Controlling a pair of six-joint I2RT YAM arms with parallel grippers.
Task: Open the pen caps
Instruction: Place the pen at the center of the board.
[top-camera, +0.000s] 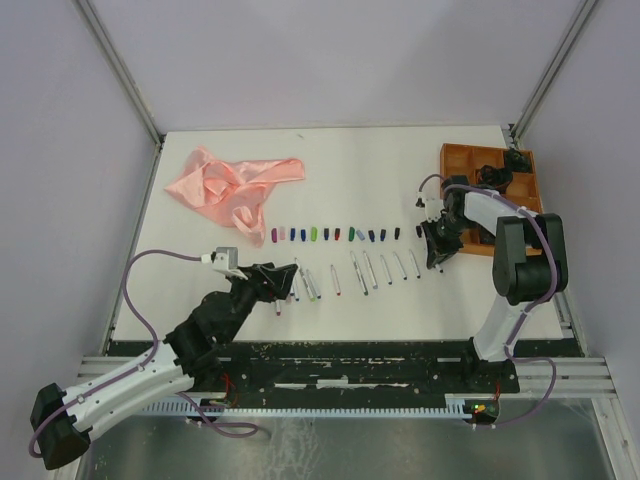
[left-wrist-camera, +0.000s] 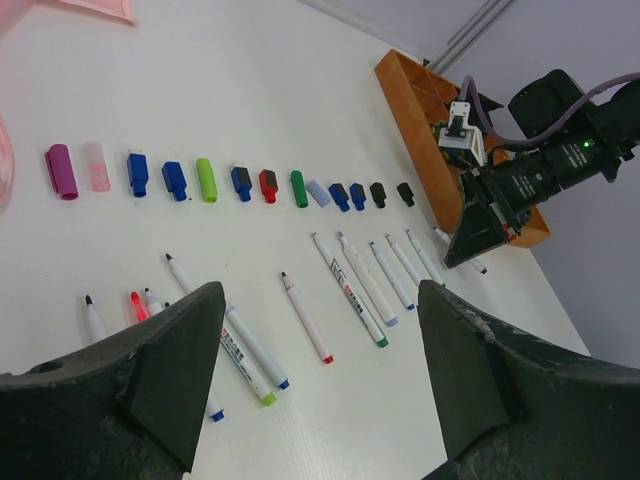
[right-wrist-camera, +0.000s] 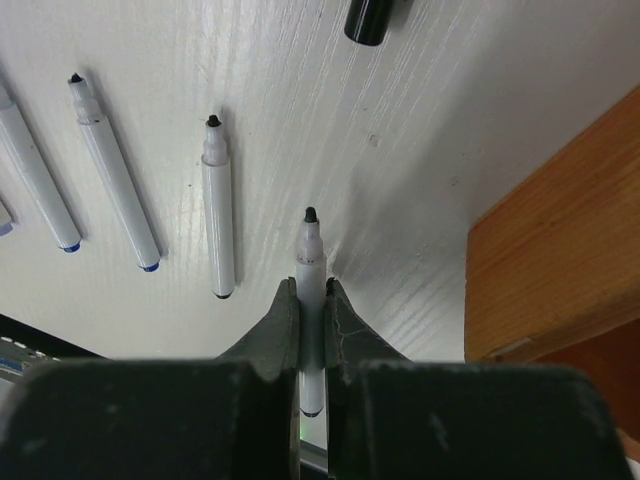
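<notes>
Surface, seen from above: white table (top-camera: 400, 180) with pale grey walls round it.
Far left: crumpled pink cloth (top-camera: 232, 185).
Far right: orange tray (top-camera: 470, 158) with compartments, at the table's right edge.
Middle row: pen caps (top-camera: 335, 234), all off, lie in 1 line across the table, purple at the left end and black at the right.
Near row: pens (top-camera: 370, 270), white-barrelled and uncapped, lie side by side just nearer the arms than the caps.
Left arm: left gripper (top-camera: 285, 283) is raised over the left end of the near row.
Right arm: right gripper (top-camera: 437, 250) is at the right end of that row, beside the tray.
Left wrist, fingers: 2 dark fingers (left-wrist-camera: 170, 370) stand wide apart with nothing between them.
Left wrist, beyond: both rows lie on the table past the fingers; the caps run purple, pale pink, blue, green, red, black.
Right wrist, grip: the fingertips are pressed together on the barrel of 1 held pen (right-wrist-camera: 310, 255), its dark tip bare and pointing away; whether it touches the table I cannot tell.
Right wrist, around: 3 more uncapped pens lie to the left, a black cap (right-wrist-camera: 370, 20) at the top edge, the tray wall to the right.
</notes>
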